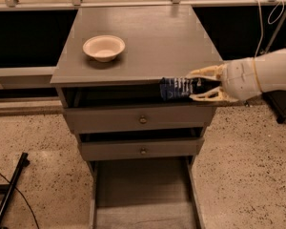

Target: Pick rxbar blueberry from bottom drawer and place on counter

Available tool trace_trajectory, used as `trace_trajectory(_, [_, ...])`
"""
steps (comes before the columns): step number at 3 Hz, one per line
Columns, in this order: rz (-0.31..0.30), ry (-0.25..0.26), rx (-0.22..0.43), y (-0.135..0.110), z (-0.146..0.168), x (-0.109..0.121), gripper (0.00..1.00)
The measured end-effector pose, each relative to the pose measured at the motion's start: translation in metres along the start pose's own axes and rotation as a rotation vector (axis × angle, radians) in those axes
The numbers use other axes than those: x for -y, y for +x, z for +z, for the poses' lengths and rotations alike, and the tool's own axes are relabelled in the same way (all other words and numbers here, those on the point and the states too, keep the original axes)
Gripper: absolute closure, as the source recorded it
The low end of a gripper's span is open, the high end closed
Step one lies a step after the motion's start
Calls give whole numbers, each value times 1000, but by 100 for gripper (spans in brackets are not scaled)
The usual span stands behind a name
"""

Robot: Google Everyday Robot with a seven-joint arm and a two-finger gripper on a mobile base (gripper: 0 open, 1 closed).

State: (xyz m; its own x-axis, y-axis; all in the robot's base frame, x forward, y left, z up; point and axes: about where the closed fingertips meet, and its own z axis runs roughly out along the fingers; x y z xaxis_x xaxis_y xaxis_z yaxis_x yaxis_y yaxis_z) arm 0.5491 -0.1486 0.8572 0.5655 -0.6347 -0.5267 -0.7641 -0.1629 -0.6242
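My gripper (196,86) comes in from the right and is shut on the rxbar blueberry (175,88), a dark blue wrapper with light print. It holds the bar level with the counter's front edge, right of middle. The counter (152,42) is the flat grey top of the cabinet. The bottom drawer (143,190) is pulled out below, and its grey floor shows nothing on it.
A cream bowl (104,47) sits on the counter at the left. Two knobbed drawers (142,120) are slightly open under the top. A black stand leg (9,194) lies on the speckled floor at the left. A railing and cables run behind the cabinet.
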Motion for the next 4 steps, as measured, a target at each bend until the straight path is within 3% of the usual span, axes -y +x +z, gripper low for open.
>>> trace_trajectory(1, [115,-67,-12,9,1,39,100])
trace_trajectory(2, [353,-190,95,21,39,75,100])
trace_trajectory(3, [507,-175,177,23,49,113,100])
trace_trajectory(4, [572,-50,257,30,40,155,100])
